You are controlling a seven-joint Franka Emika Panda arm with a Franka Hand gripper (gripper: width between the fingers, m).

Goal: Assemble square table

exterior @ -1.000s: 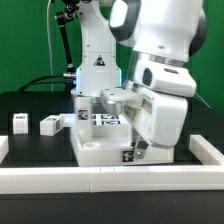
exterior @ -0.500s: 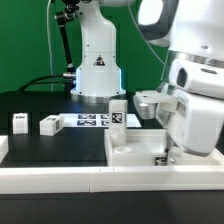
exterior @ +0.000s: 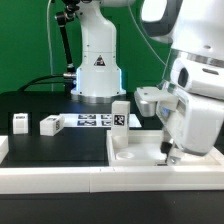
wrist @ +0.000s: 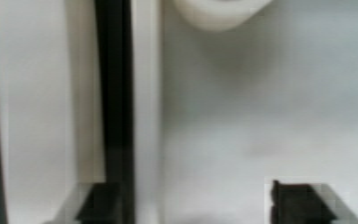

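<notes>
Marker board (exterior: 90,121), long white rail (exterior: 50,178)

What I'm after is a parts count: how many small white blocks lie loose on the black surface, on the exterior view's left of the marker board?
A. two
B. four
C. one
A: two blocks lie apart on the black surface, on the exterior view's left of the marker board.

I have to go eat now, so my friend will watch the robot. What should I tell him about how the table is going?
Gripper: open, down by the tabletop, holding nothing.
Tabletop: against the front rail, on the exterior view's right.
Done: one leg stands upright on it.
Left: a loose leg and a second loose leg lie beside the marker board; fourth not seen.
</notes>
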